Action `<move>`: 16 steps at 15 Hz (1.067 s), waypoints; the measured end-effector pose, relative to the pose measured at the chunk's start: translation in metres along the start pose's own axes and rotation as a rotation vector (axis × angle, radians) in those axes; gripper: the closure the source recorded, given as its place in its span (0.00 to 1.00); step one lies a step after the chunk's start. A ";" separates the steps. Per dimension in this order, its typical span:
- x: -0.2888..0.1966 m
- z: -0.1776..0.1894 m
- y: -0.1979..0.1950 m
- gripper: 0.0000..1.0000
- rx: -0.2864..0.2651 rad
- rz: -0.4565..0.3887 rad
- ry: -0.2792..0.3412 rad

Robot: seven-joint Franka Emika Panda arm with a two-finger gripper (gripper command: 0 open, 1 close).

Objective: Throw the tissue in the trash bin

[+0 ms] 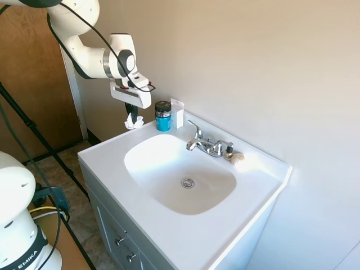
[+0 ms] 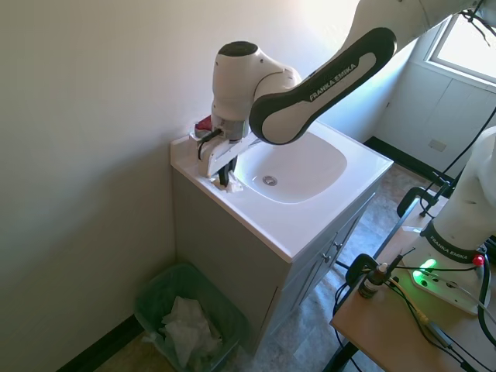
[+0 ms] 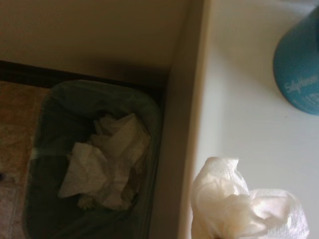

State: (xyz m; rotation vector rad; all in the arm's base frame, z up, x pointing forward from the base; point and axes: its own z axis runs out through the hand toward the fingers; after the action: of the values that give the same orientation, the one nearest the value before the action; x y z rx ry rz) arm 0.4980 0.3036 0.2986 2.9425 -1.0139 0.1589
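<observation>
The tissue (image 1: 134,122) is a small crumpled white wad at the back left corner of the white vanity top (image 1: 112,163). My gripper (image 1: 131,116) points down over that corner, shut on the tissue (image 2: 232,186), which hangs just at counter level. It also shows close up in the wrist view, tissue (image 3: 239,204) above the white counter edge. The trash bin (image 2: 186,318) is a green-lined bin on the floor beside the vanity, below the gripper, with crumpled white paper inside. In the wrist view the trash bin (image 3: 94,164) lies just past the counter's edge.
A blue-and-black jar (image 1: 163,116) and an upright white card (image 1: 178,114) stand right behind the gripper by the wall. The faucet (image 1: 205,145) and a beige lumpy object (image 1: 237,158) sit behind the basin (image 1: 180,174). The wall runs close along the vanity and bin.
</observation>
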 end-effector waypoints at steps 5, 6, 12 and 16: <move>-0.047 -0.006 -0.039 1.00 -0.001 -0.037 0.022; -0.054 0.009 -0.045 1.00 -0.016 -0.046 0.016; -0.074 0.085 -0.072 0.00 -0.053 -0.054 -0.027; -0.084 0.097 -0.080 0.00 -0.057 -0.067 -0.028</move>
State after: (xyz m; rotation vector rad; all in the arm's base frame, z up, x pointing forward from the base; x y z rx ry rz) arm 0.4904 0.4124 0.1940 2.9308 -0.9057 0.0860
